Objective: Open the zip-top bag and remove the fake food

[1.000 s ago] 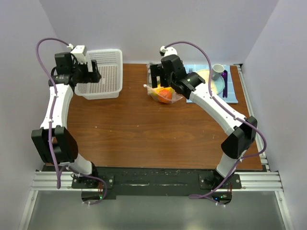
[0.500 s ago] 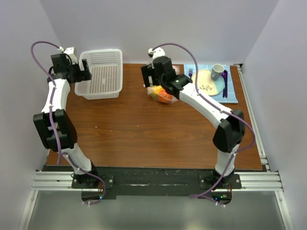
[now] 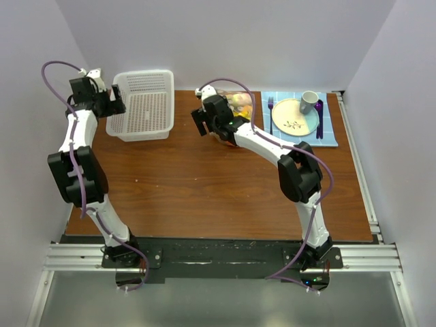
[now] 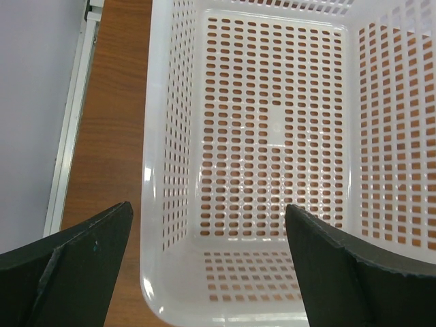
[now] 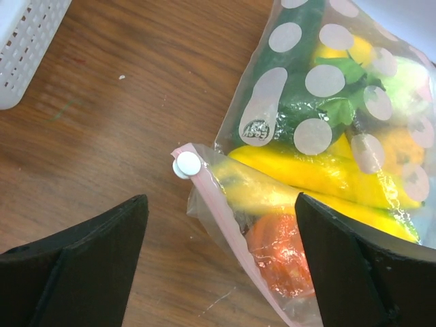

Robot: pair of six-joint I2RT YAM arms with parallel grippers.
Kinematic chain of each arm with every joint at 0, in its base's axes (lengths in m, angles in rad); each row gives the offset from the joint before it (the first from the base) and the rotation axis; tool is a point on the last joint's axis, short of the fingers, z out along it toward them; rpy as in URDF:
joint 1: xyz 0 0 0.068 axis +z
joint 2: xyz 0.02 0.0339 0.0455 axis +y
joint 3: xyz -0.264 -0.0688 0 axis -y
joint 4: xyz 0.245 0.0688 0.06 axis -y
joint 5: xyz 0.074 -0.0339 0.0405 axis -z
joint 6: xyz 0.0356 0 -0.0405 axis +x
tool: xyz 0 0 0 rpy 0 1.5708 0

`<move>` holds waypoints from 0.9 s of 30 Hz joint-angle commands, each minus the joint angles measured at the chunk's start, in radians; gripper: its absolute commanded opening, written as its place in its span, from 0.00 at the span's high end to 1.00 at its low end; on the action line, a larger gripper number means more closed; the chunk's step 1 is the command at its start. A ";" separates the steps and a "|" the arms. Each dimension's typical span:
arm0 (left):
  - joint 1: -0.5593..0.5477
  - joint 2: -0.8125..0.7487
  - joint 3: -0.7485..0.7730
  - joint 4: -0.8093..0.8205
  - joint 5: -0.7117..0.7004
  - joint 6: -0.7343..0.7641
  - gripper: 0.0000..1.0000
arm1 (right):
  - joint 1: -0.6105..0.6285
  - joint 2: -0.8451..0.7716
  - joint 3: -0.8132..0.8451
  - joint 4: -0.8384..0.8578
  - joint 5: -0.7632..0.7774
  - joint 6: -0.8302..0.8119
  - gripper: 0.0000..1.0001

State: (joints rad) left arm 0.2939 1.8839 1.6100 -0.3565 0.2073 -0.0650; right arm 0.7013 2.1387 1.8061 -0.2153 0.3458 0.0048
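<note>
The zip-top bag (image 5: 320,109) is clear plastic with white dots and lies on the wooden table. Its pinkish zip strip (image 5: 225,218) runs diagonally, with a white slider (image 5: 187,165) at its upper end. Inside it lies the fake food: yellow bananas (image 5: 306,178), a dark green cucumber (image 5: 289,68) and an orange-red fruit (image 5: 286,262). My right gripper (image 5: 219,204) is open above the zip strip, one finger on either side and not touching it. From the top view the right gripper (image 3: 202,121) is at the left end of the bag (image 3: 240,102). My left gripper (image 4: 208,208) stands open over the basket's near end, with nothing in it.
The white perforated basket (image 3: 143,109) sits at the back left, its corner (image 5: 20,48) showing in the right wrist view. At the back right a blue mat (image 3: 332,135) holds a yellow plate (image 3: 294,117), a fork, a cup (image 3: 310,101) and purple cutlery.
My right arm has swung left across the bag and now hangs over its zip corner. The left gripper has drawn back to the basket's left end.
</note>
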 commanded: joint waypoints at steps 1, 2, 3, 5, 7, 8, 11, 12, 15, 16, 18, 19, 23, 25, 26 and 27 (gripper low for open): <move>0.001 0.073 0.108 0.047 0.009 0.001 0.00 | 0.003 -0.013 -0.019 0.065 -0.021 -0.012 0.16; 0.002 0.089 0.119 0.047 -0.005 -0.001 0.00 | 0.003 -0.013 -0.027 0.062 -0.019 -0.012 0.22; 0.002 0.109 0.132 0.054 -0.014 -0.005 0.00 | 0.001 -0.011 -0.034 0.062 -0.024 0.019 0.26; 0.001 0.129 0.146 0.065 -0.032 -0.006 0.00 | 0.004 -0.014 -0.068 0.063 -0.036 0.029 0.36; 0.002 0.153 0.159 0.074 -0.039 -0.002 0.00 | 0.003 -0.016 -0.097 0.065 -0.034 0.040 0.42; 0.002 0.159 0.162 0.077 -0.051 -0.001 0.00 | 0.001 -0.019 -0.108 0.065 -0.034 0.043 0.46; 0.002 0.179 0.162 0.103 -0.089 0.007 0.00 | 0.003 -0.028 -0.146 0.074 -0.031 0.044 0.53; 0.002 0.179 0.151 0.129 -0.114 0.011 0.00 | 0.003 -0.034 -0.155 0.076 -0.028 0.046 0.56; 0.002 0.153 0.085 0.229 -0.164 0.027 0.00 | 0.003 -0.049 -0.188 0.083 -0.034 0.063 0.76; 0.002 0.152 0.076 0.246 -0.154 0.034 0.00 | 0.003 -0.056 -0.209 0.091 -0.036 0.073 0.81; 0.002 0.176 0.091 0.243 -0.128 0.053 0.00 | 0.003 -0.078 -0.249 0.117 -0.044 0.107 0.93; 0.002 0.193 0.108 0.229 -0.126 0.059 0.00 | 0.003 -0.109 -0.302 0.149 -0.047 0.122 0.96; 0.001 0.230 0.110 0.232 -0.149 0.117 0.00 | 0.009 -0.209 -0.433 0.195 -0.083 0.193 1.00; 0.001 0.218 0.062 0.275 -0.151 0.142 0.00 | 0.020 -0.281 -0.511 0.211 -0.102 0.219 1.00; 0.001 0.216 0.051 0.284 -0.145 0.149 0.00 | 0.026 -0.305 -0.537 0.211 -0.111 0.228 1.00; 0.002 0.219 0.045 0.283 -0.140 0.152 0.00 | 0.029 -0.333 -0.563 0.212 -0.123 0.245 1.00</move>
State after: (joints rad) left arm 0.2939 2.0995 1.6867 -0.1520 0.0738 0.0235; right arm 0.7067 1.9507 1.3231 -0.0704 0.2737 0.1638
